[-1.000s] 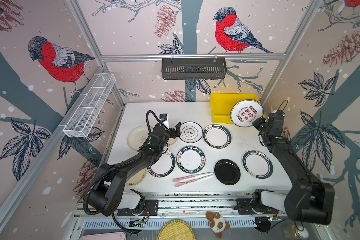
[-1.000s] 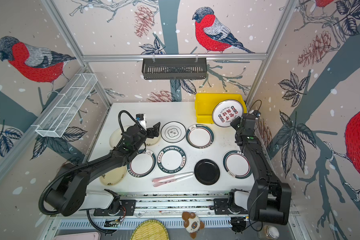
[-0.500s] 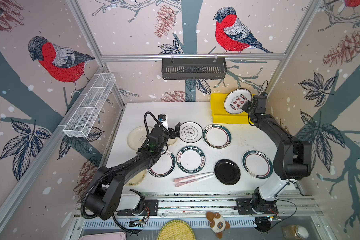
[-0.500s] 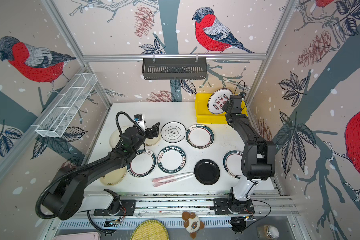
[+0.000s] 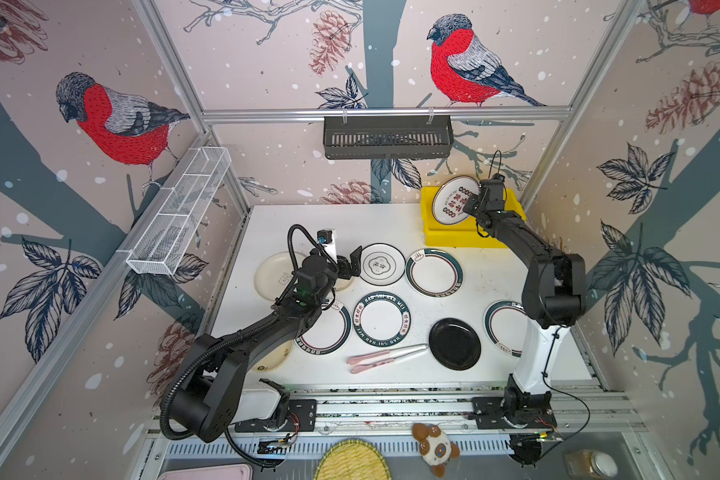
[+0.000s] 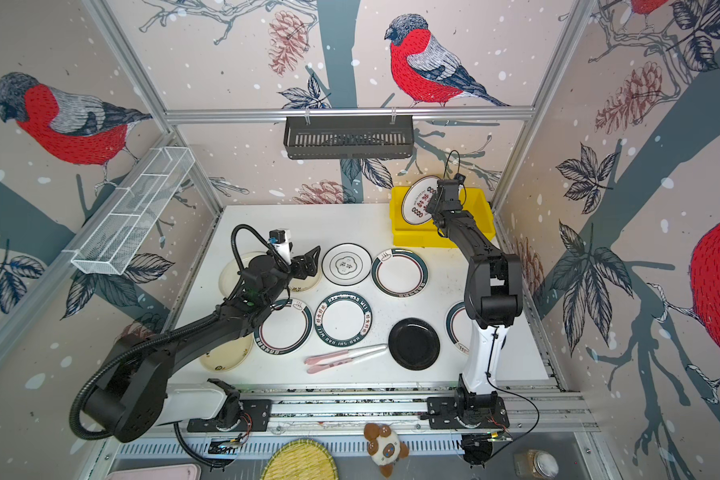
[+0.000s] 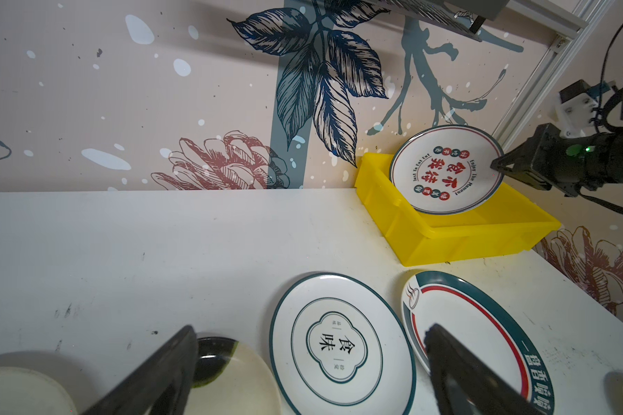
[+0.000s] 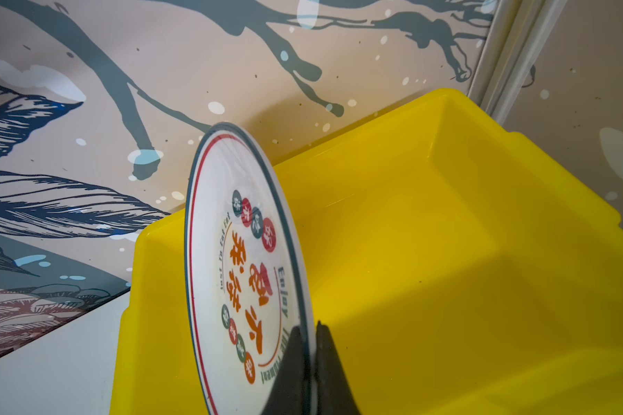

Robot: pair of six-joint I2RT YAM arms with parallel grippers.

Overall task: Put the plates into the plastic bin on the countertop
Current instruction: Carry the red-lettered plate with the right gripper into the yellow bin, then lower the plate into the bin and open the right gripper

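Right hand is pinching the plate by its rim, on edge just above the plastic bin; best tipping it flat and low before releasing; left hand is gaping wide, empty.

The left arm and right arm were made of black links on white lower segments. A ribbed black hose was looped at seven o'clock; the left tool was fitted with black tapered fingers.

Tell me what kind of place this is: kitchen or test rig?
Likely a lab robot cell, not a kitchen: aluminium frame with bird wallpaper, left arm and right arm bolted to a front rail, plates staged on a white tabletop.
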